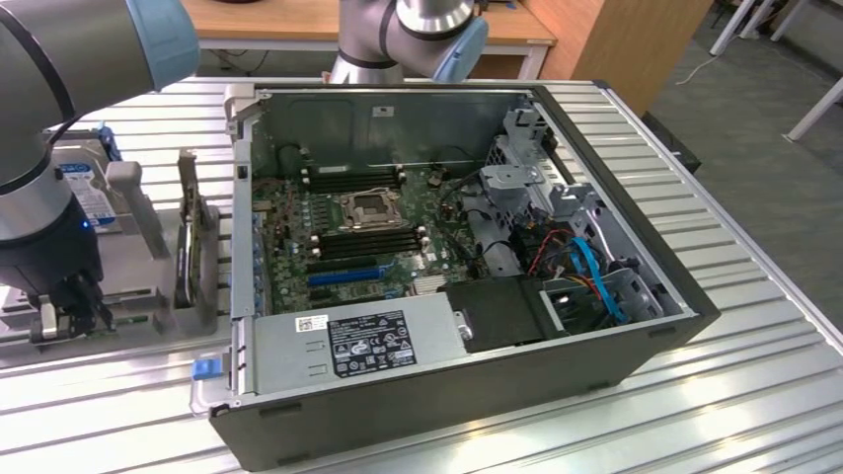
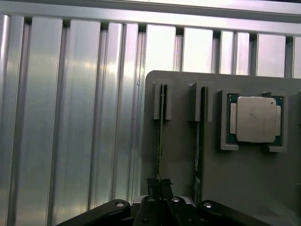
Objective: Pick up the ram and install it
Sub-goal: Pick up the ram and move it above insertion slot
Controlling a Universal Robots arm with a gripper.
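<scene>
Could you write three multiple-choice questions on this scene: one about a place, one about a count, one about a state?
1. The ram stands: A in the grey holder; B in the computer case; C flat on the table.
2. Sticks in the holder: A one; B two; C four.
3. Jaws of the gripper: A wide open; B shut on the ram; C shut on the processor.
Answers: A, it stands on edge in a slot; B, a second stick stands beside it; B, the jaws pinch its edge.
</scene>
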